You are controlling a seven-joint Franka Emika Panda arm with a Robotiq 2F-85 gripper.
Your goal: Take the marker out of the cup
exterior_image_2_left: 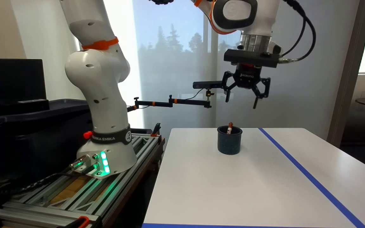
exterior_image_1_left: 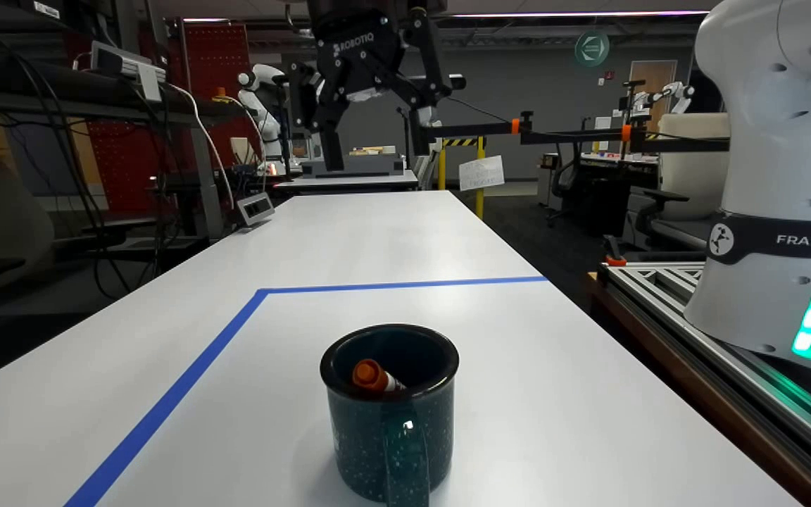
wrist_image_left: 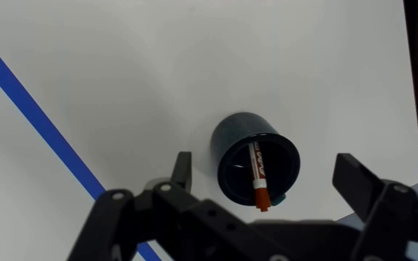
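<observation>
The cup (exterior_image_1_left: 356, 443) is dark teal with pale speckles and stands upright on the white table; its handle shows in an exterior view. It also shows in an exterior view (exterior_image_2_left: 228, 144) and in the wrist view (wrist_image_left: 238, 127). The marker (wrist_image_left: 258, 166) leans inside the cup, its orange-red cap end poking over the rim; its lower end is hidden. The marker also shows in both exterior views (exterior_image_1_left: 370, 375) (exterior_image_2_left: 230, 128). My gripper (exterior_image_2_left: 241, 104) is open and empty, well above the cup and pointing down. In the wrist view the fingers (wrist_image_left: 263, 156) stand wide apart on either side of the cup.
Blue tape (exterior_image_2_left: 299, 166) runs along the table (exterior_image_2_left: 208, 186). The robot base (exterior_image_2_left: 112, 158) stands on a metal frame beside the table edge. A camera on a thin black arm (exterior_image_2_left: 188, 102) reaches close to the gripper's height in an exterior view. A small grey device (exterior_image_1_left: 255, 208) sits at the table's far edge.
</observation>
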